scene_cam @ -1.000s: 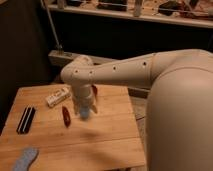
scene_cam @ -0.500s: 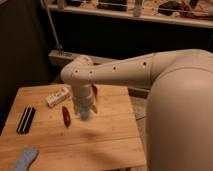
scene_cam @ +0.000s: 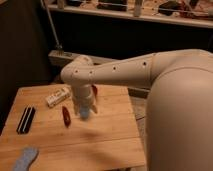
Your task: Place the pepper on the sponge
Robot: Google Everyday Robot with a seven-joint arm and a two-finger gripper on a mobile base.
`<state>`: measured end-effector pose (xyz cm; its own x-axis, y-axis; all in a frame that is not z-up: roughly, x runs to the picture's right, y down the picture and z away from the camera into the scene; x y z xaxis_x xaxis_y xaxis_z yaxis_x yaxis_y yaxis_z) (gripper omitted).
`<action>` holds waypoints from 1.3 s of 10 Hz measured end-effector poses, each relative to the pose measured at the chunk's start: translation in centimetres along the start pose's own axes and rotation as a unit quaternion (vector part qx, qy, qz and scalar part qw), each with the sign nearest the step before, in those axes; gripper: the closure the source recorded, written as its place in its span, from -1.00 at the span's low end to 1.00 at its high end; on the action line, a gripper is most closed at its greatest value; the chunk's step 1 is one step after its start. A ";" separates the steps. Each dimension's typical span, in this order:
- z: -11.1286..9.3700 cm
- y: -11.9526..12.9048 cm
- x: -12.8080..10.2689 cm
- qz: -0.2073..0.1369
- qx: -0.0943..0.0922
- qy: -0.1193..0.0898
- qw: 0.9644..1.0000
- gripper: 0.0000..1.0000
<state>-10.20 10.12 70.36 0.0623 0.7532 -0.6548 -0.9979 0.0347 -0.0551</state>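
The pepper [scene_cam: 65, 115], small, slender and dark red, lies on the wooden table [scene_cam: 107, 137] left of centre. The sponge [scene_cam: 25, 158], a flat blue-grey pad, rests at the table's front left corner. My gripper [scene_cam: 84, 111] hangs from the white arm just right of the pepper, pointing down and well above the tabletop. It is open and nothing shows between its fingers. The pepper and the gripper are apart.
A black striped block [scene_cam: 26, 119] lies at the table's left edge. A white box [scene_cam: 58, 96] sits at the back left. Something red [scene_cam: 94, 90] shows behind the arm. The table's right edge drops off under my big white arm [scene_cam: 170, 100].
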 end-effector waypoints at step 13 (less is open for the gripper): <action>-0.2 6.9 -4.8 -0.069 0.012 -0.038 0.997 -0.30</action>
<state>-17.39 6.60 72.97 0.1983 0.7883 -0.5824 -0.9801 0.1568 -0.1215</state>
